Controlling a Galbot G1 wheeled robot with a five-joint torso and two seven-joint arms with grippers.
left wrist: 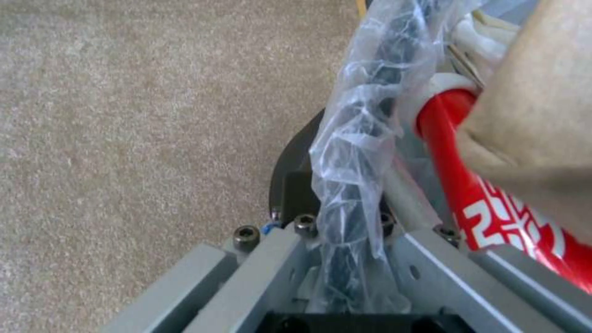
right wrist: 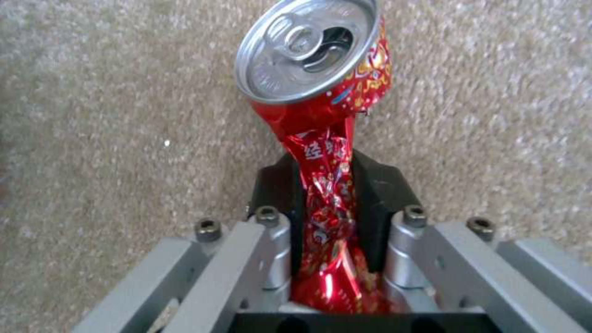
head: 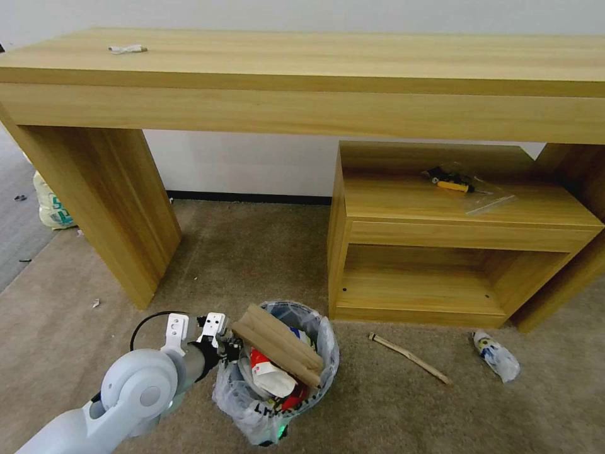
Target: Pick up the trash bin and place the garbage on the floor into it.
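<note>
1. We see a long wooden desk against the wall, with a low wooden shelf unit under its right part; a yellow-handled tool in clear plastic lies on top of that unit.
2. The floor before the desk is beige-brown short-pile carpet; at far left it meets a grey carpet, where a yellowish tied bag rests behind the desk leg.
3. The trash bin, round and black with a crinkly clear liner, stands on the carpet just before the shelf unit's left corner. It is heaped: a cardboard piece lies slanted across the top, over red-and-white packaging.
4. Our left gripper is at the bin's left rim. In the left wrist view its pads are pressed together on the rim and liner.
5. In the right wrist view, our right gripper is clamped on a crushed red can; the can's flattened body sits between the dark pads and its opened top sticks out beyond them, above the carpet.
6. A wooden stick lies on the carpet right of the bin, and a crumpled plastic bottle lies farther right, near the shelf unit's right corner.
7. A small white scrap lies on the carpet by the desk's left leg.
</note>
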